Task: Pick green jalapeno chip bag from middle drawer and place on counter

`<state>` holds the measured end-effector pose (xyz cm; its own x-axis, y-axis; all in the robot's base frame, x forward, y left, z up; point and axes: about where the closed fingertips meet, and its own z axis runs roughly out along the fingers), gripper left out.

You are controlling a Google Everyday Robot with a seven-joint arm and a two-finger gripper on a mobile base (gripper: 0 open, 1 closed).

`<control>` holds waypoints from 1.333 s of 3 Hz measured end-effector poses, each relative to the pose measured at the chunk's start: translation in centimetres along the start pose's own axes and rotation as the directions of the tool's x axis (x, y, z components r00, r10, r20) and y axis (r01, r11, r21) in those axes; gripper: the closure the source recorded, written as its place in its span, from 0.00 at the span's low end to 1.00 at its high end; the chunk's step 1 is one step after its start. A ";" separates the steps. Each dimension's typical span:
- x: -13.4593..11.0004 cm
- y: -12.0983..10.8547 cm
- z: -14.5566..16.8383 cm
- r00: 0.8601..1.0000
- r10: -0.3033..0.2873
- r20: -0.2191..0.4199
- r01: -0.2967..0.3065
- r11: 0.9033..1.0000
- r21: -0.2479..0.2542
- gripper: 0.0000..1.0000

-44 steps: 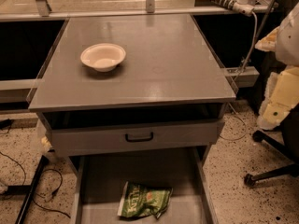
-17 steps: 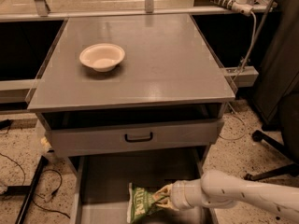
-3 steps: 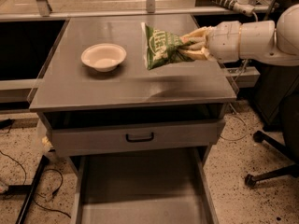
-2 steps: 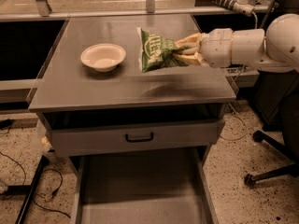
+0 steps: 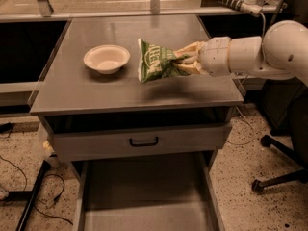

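The green jalapeno chip bag (image 5: 155, 61) is held sideways just above the counter (image 5: 96, 90), right of the white bowl. My gripper (image 5: 184, 62) comes in from the right on a white arm and is starting to open on the bag's right edge. The middle drawer (image 5: 144, 196) is pulled out at the bottom and its grey floor is bare. The bag casts a shadow on the counter below it.
A white bowl (image 5: 106, 58) stands on the counter's left half. A closed grey drawer front with a black handle (image 5: 144, 141) sits under the counter. An office chair base (image 5: 281, 167) stands at the right. Cables lie on the floor at the left.
The bag was in the open drawer, then was gripped and lifted. Over the last second my gripper has carried it lower and leftward over the counter, toward the bowl.
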<state>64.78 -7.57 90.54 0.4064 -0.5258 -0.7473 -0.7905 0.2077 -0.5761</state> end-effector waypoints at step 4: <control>0.0 0.0 0.0 1.000 0.000 0.000 0.000 1.000 0.000 0.00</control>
